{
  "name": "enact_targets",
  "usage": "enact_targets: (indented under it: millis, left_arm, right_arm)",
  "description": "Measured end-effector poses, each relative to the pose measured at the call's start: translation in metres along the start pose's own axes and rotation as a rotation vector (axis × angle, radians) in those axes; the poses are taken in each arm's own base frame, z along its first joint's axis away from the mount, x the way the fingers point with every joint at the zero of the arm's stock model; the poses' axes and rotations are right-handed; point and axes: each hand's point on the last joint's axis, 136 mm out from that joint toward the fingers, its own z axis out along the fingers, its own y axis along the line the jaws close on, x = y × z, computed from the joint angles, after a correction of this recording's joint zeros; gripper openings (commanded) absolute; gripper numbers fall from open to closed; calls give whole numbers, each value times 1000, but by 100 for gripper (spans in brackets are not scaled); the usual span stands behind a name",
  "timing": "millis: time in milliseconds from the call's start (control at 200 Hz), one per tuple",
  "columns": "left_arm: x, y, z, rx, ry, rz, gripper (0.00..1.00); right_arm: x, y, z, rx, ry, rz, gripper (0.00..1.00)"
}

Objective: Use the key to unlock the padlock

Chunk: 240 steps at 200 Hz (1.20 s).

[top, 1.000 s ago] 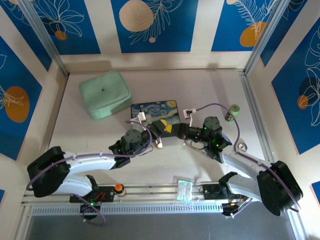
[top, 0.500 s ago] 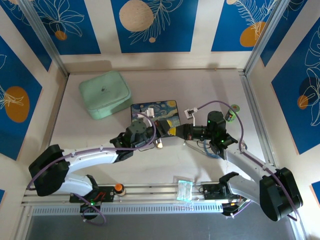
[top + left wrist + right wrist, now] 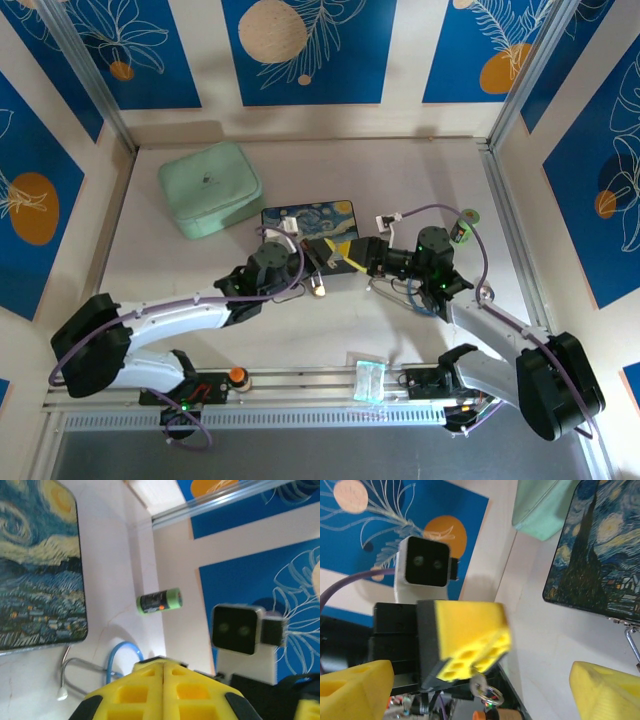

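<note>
two containers sit on the table point(image 3: 180, 290), and both are closed, so i cannot see what is in them. the starry box point(image 3: 310, 225) lies flat in the middle. the mint pouch point(image 3: 208, 188) lies beside its far-left corner.

from above, my two claws meet nose to nose at the box's near edge. the padlock point(image 3: 318, 290) is a tiny glint on the table just on the near side of them.

my left wrist view looks past the box's corner to a green cylinder point(image 3: 160, 601) standing upright. nearer in, a blue cable point(image 3: 120, 655) is joined to a bent silver piece point(image 3: 70, 672).

my right wrist view faces the left claw head-on. there the key is a small metal piece with a ring, right under the left fingertips. it hangs from them.

my left claw point(image 3: 164, 670) is fully closed, its yellow pads pressed into one seam with the key held between them. my right claw point(image 3: 355, 262) is spread wide and holds nothing, with a pad point(image 3: 350, 690) at each lower corner of its own view.
</note>
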Motion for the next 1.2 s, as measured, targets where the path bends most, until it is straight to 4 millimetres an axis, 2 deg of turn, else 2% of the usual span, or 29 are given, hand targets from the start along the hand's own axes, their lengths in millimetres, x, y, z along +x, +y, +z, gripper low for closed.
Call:
enact_targets:
  millis: [110,310,440,605,690,765,815,1076,1126,1166,1201]
  left_arm:
    - [-9,-9,-3,29,-37,-10,0]
    - [-14,-17,-3,60,-60,-15,0]
    - [-18,-29,-4,110,-75,-42,0]
    - [-18,-27,-4,101,-76,-44,0]
    - [-19,-25,-4,96,-78,-44,0]
    - [-19,-23,-4,90,-82,-43,0]
    - [-19,-23,-4,89,-83,-43,0]
    - [-18,-20,-4,81,-80,-49,0]
    - [-18,-20,-4,80,-80,-45,20]
    - [-18,-20,-4,80,-81,-35,48]
    - [-18,-21,-4,82,-82,-29,66]
  right_arm:
    - [4,7,6,-20,-11,15,70]
    - [8,26,14,-78,-24,3,55]
    - [3,26,17,-90,-39,15,28]
    - [3,22,22,-97,-34,27,27]
    - [2,23,23,-105,-36,23,11]
    - [1,27,23,-118,-40,24,8]
    - [1,26,23,-117,-41,27,0]
    - [3,23,22,-109,-42,40,0]
    - [3,23,21,-110,-45,39,0]
    - [3,23,21,-109,-45,39,0]
    - [3,22,21,-105,-44,43,0]
